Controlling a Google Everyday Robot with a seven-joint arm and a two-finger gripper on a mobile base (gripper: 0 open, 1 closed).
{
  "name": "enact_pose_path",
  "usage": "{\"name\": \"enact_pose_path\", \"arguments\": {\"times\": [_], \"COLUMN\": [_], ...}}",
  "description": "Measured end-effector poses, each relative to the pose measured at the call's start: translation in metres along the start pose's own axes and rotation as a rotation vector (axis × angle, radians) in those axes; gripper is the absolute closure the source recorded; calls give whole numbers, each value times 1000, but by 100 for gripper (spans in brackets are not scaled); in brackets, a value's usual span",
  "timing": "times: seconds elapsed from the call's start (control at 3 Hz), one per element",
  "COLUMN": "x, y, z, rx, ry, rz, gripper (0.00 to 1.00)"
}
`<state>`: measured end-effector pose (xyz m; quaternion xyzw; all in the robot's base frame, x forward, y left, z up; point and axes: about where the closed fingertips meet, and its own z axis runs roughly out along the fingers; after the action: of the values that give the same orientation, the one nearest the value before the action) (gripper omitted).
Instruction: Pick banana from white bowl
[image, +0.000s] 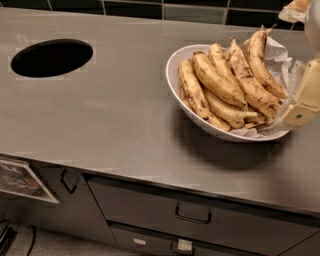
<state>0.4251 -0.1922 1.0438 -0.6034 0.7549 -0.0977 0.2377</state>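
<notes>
A: Item: plump, bruised yellow banana (220, 80)?
B: Right of centre, cradled by wide glossy white oval bowl (172, 85) on grey steel counter (100, 115).
A: And the cream-coloured gripper (299, 107)?
B: Right edge, at the bowl's rim, placed for a reach; opening: fully open.

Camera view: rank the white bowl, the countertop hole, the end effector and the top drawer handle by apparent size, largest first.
1. white bowl
2. countertop hole
3. end effector, at the bowl's right rim; cropped by the frame, so unsure
4. top drawer handle
</notes>
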Motion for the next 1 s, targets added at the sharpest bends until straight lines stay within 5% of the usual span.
{"name": "enact_pose_path", "arguments": {"times": [0.67, 1.0], "x": [-13, -28], "y": [6, 10], "z": [20, 41], "rx": [-28, -69], "ry": [-9, -16], "rz": [27, 120], "gripper": [0, 0]}}
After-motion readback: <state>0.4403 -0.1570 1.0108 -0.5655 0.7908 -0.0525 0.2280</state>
